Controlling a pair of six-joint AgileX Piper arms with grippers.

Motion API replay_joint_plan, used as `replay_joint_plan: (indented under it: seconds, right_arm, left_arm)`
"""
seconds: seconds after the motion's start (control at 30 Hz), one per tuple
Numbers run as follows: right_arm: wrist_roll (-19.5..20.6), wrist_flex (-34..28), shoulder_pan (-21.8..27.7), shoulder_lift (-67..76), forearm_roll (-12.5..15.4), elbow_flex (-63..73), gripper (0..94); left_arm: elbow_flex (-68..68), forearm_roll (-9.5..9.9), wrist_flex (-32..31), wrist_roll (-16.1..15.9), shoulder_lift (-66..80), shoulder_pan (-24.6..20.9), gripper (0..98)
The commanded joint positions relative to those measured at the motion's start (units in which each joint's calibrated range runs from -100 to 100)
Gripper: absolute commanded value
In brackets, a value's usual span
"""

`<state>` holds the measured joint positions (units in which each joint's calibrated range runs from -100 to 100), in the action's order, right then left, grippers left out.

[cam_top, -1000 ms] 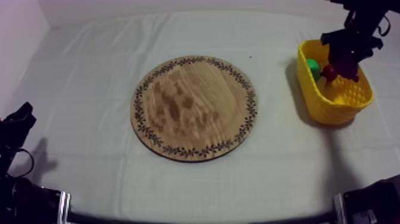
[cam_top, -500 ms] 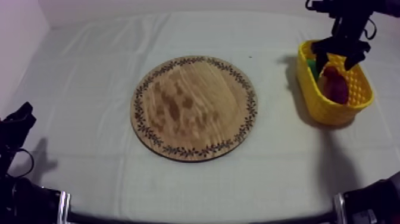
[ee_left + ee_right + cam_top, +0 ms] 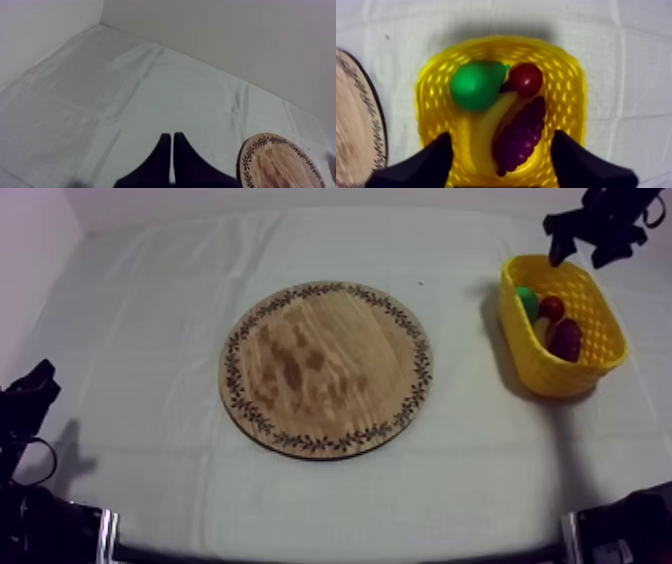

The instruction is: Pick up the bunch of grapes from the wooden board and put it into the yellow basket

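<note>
— Where is the bunch of grapes [image 3: 566, 340]?
— In the yellow basket [image 3: 558, 374], right side of the worktop [image 3: 150, 308]. Its long axis runs near to far, with the far end beside the small red fruit [image 3: 551, 308].
— Grippers?
— Right gripper [image 3: 580, 240] is spread wide above the basket; left gripper [image 3: 171, 150] is closed on nothing, near left.

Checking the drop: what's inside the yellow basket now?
The yellow basket holds the bunch of grapes, a pear, a small red fruit and a banana. The banana lies between pear and grapes, largely uncovered; the basket floor beneath them is hidden.
</note>
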<state>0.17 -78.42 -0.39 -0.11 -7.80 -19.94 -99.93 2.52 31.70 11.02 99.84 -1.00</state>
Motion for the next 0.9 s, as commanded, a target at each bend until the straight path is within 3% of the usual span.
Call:
replay_joint_plan:
  seconds: [0.0,0.23,0.6,0.87]
  right_arm:
    - [0.3,3.2,0.2,4.7,0.6,-1.8,42.7]
    - [-3.9,10.0,0.2,17.0,2.8,-15.0,32.2]
    - [-6.7,21.1,0.8,36.3,7.5,-31.9,4.5]
    - [-9.8,27.6,2.9,53.5,12.5,-46.7,0.6]
  left_arm:
    - [0.0,-0.01,0.0,0.0,0.0,0.0,0.0]
    - [0.0,-0.01,0.0,0.0,0.0,0.0,0.0]
    - [0.0,-0.01,0.0,0.0,0.0,0.0,0.0]
    - [0.0,-0.01,0.0,0.0,0.0,0.0,0.0]
